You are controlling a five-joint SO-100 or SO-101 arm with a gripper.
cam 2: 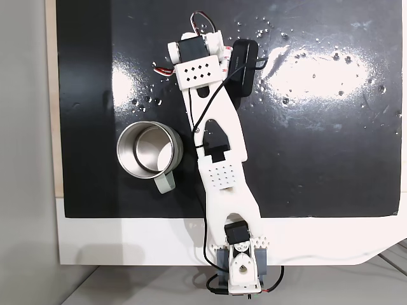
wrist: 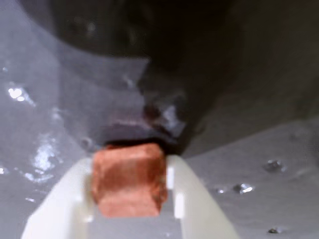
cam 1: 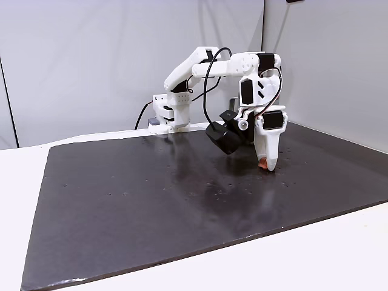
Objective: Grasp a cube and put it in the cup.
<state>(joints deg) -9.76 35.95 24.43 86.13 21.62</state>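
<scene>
Between gripper fingers: cube, clamped, near mat.

The arm is showing white printed shells with black servo blocks set into the joints. Black cables are looping along its links. Perforated white plates are covering two segments, and the claw is showing cream-white fingers.

surface: glossy black mat (on white table) | on mat: cup, upright
</scene>
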